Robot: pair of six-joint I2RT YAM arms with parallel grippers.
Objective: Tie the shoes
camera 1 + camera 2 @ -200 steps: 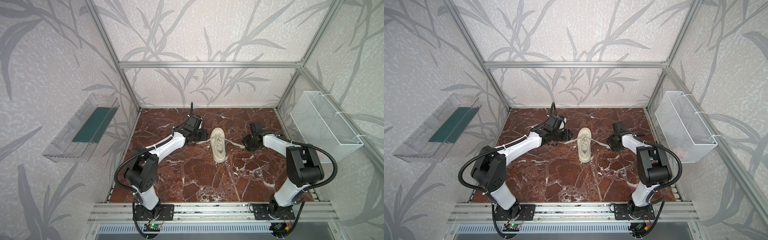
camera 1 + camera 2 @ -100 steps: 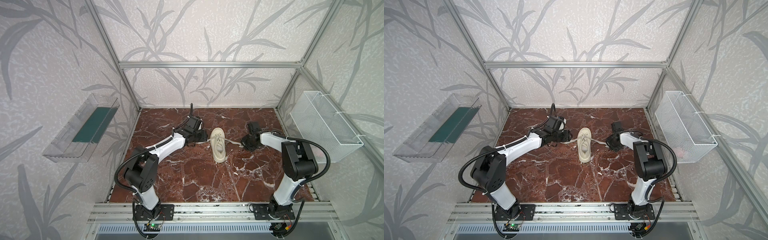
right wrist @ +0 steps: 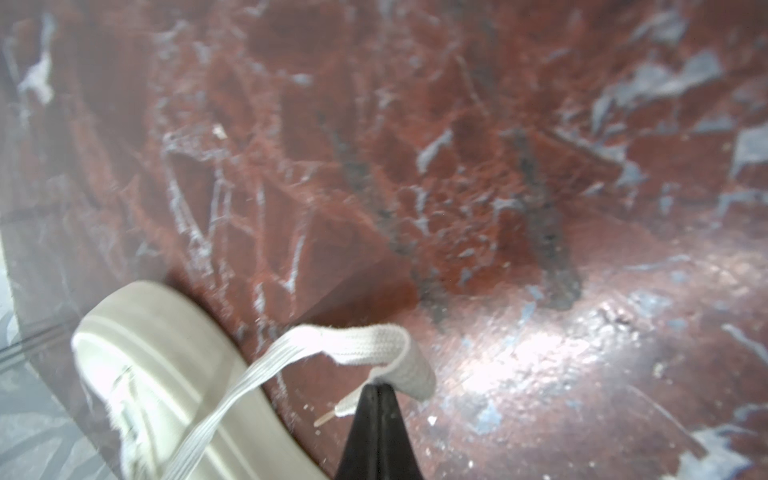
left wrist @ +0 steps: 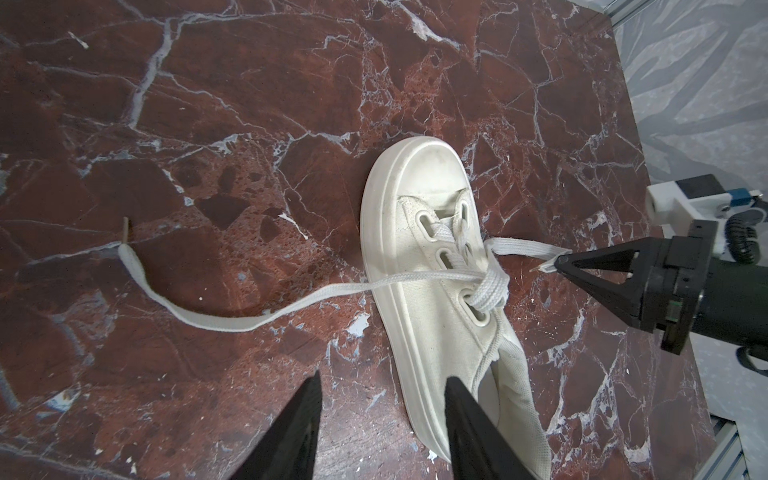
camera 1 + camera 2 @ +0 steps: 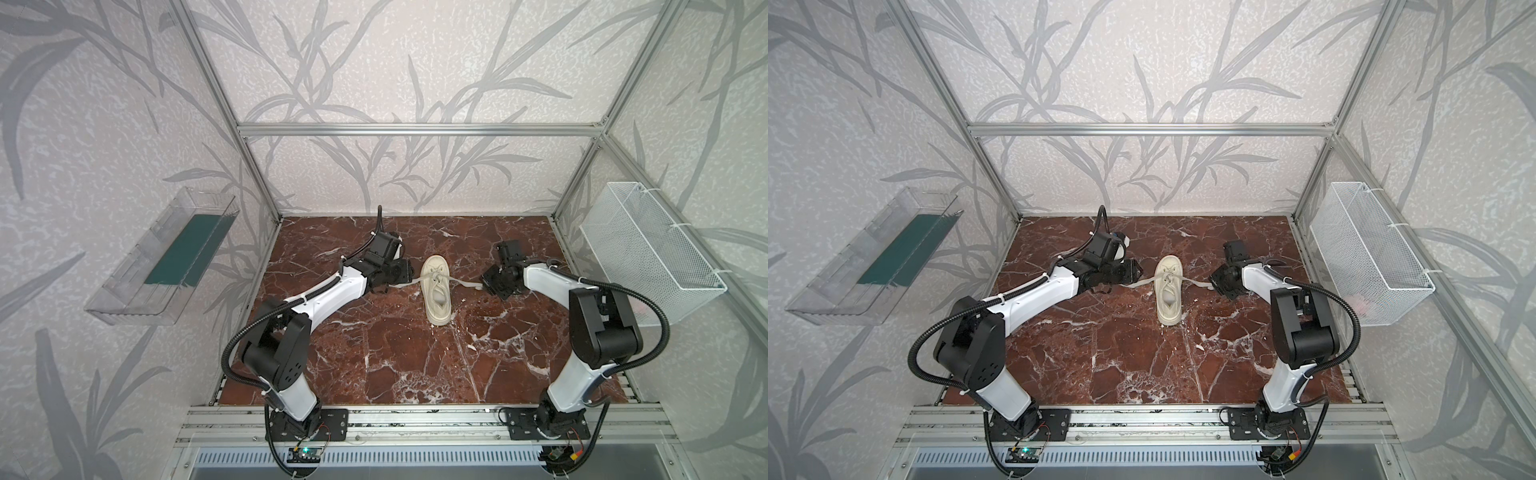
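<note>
Left wrist view: one cream shoe [image 4: 415,257] sits on the marble table [image 4: 208,104], its two lace ends [image 4: 525,248] spread apart. The right gripper [image 4: 559,264] is clamped tight on one end. The left gripper [image 4: 382,380] hangs half open, empty, just beside the shoe.

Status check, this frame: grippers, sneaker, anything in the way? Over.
Right gripper shut on one lace end. Left gripper jaws open, empty, beside sneaker. Other lace slack on table; no bow. Nothing in the way.
</note>
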